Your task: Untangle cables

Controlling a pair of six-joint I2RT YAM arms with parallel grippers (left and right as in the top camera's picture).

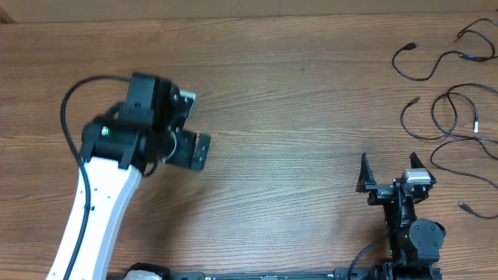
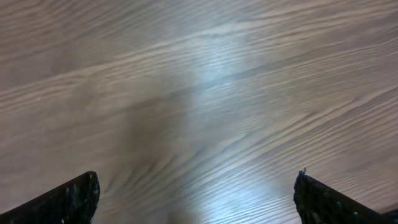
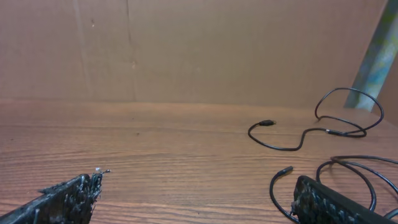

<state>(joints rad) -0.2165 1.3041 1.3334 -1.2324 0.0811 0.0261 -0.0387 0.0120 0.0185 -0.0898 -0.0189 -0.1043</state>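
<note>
Jaws of the left gripper (image 1: pixel 194 124) stand wide and empty, with only bare wood between them. The right gripper (image 1: pixel 389 175) gapes likewise, holding nothing. Ahead and to the right of its jaws the cables (image 1: pixel 455 95) lie in loose curls. Most look separated, but a few loops seem to cross, so some sorting is probably left. The wood-grain table (image 1: pixel 296 85) is backed by a plain cardboard wall (image 3: pixel 186 50).
</note>
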